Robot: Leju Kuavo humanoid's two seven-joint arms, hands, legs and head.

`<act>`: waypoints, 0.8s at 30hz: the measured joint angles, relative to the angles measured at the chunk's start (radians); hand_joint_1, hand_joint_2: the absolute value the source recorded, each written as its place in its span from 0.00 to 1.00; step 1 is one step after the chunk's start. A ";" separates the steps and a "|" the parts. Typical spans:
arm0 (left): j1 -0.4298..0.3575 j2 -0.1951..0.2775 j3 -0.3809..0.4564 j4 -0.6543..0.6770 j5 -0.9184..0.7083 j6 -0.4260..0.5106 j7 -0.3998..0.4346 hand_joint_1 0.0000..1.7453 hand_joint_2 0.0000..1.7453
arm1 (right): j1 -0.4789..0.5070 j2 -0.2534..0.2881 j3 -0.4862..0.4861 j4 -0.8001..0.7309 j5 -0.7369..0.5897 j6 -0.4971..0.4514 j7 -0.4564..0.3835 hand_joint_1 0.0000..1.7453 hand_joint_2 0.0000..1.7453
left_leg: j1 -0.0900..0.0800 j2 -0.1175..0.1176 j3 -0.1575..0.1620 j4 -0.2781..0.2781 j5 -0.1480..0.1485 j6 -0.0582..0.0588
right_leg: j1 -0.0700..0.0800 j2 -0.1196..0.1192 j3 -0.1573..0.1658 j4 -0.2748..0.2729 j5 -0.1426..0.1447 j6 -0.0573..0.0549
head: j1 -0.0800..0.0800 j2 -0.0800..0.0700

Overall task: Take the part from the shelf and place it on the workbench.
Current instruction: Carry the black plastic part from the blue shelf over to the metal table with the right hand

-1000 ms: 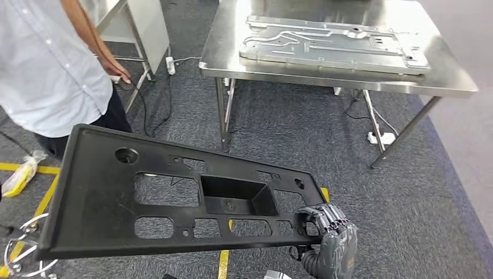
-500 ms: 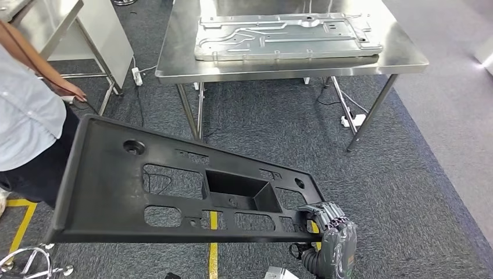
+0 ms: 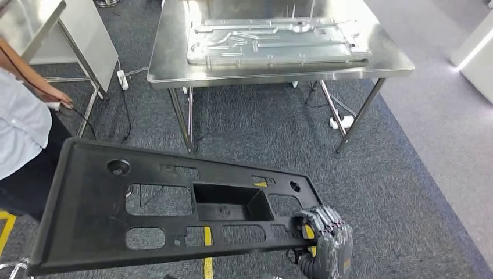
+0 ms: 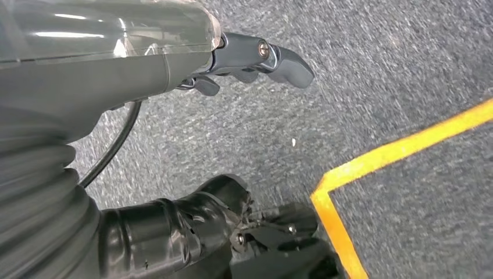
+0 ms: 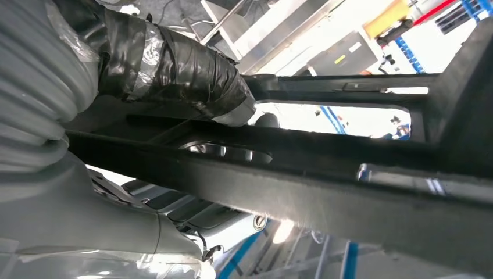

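The right robot hand [image 3: 324, 229] grips the near right end of a long black plastic panel [image 3: 99, 215] — its fingers curl over the panel's edge beside a small cutout. In the right wrist view the taped thumb [image 5: 174, 70] presses against one of the panel's ribs [image 5: 325, 174]. The panel is carried in the air above the grey carpet [image 3: 401, 192], tilted, with its left end wider than the right; it has several rectangular openings, a deep rectangular recess [image 3: 229, 202] near its middle and a round boss near the far left corner.

The left robot hand [image 4: 256, 61] hangs over the carpet with nothing in it, its fingers partly bent and apart, near a yellow floor line [image 4: 372, 168].

At the left, a person [image 3: 20, 131] in a light shirt and dark trousers stands close to the panel's left end, one hand [image 3: 58, 97] holding a white device with a cable.

Farther off stands the stainless-steel desk [image 3: 168, 64] on thin legs. A large stamped metal plate [image 3: 273, 40] lies flat on it, covering most of the top and reaching close to the near edge. Power strips [image 3: 342, 122] and cables lie on the carpet beneath the desk.
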 joint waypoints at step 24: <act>0.000 -0.002 0.000 0.000 -0.005 0.006 -0.014 0.00 1.00 | 0.022 0.000 -0.012 -0.007 0.031 0.000 -0.008 1.00 1.00 | -0.009 0.013 -0.019 0.037 -0.011 -0.029 | 0.008 -0.026 0.063 -0.123 0.068 -0.032 | -0.001 0.000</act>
